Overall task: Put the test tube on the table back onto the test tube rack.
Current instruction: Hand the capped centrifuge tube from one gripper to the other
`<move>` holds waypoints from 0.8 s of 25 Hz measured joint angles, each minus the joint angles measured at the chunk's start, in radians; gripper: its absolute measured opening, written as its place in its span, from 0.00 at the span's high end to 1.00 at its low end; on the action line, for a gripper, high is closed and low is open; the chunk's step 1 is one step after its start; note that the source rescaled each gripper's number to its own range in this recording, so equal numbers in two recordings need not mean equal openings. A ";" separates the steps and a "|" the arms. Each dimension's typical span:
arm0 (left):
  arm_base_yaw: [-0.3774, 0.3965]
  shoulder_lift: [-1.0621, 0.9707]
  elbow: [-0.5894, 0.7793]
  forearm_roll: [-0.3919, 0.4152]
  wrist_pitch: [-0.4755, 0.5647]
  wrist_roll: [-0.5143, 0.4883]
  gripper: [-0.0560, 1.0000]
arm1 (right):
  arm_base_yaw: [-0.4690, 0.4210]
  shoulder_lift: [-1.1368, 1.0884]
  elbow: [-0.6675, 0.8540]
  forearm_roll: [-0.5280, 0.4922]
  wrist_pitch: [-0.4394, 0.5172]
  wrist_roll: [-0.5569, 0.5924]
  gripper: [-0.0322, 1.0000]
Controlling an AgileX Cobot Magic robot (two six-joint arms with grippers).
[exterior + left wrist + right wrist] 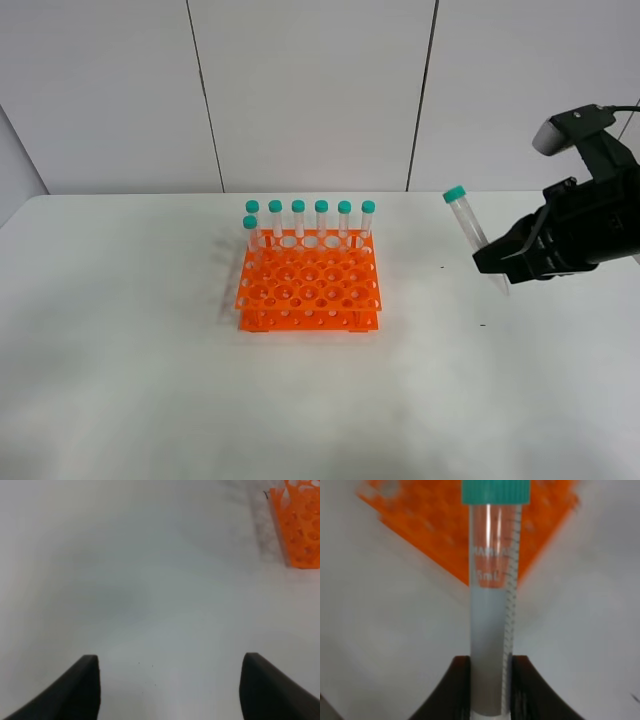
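Observation:
My right gripper (500, 266) is shut on the test tube (470, 227), a clear tube with a teal cap. It holds the tube nearly upright, cap up, above the table (150, 380), to the right of the orange test tube rack (308, 287). In the right wrist view the tube (492, 615) stands between the two fingers (455, 690), with the rack (435, 525) blurred behind it. Several teal-capped tubes (321, 222) stand in the rack's back row and one on its left side. My left gripper (170, 685) is open and empty over bare table; a rack corner (300, 525) shows beyond it.
A white panelled wall (310, 90) stands behind the table. White tabletop lies between the held tube and the rack, and in front of the rack.

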 joint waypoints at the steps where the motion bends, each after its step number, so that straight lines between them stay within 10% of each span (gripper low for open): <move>1: 0.000 0.000 0.000 0.000 0.000 0.000 0.10 | 0.000 0.000 0.000 0.064 0.006 -0.048 0.94; 10: 0.000 0.000 0.000 0.000 0.000 0.000 0.10 | 0.022 0.000 0.000 0.197 0.068 -0.122 0.94; 20: 0.000 0.000 0.000 0.000 0.000 0.000 0.10 | 0.289 0.089 -0.045 0.193 0.002 -0.108 0.94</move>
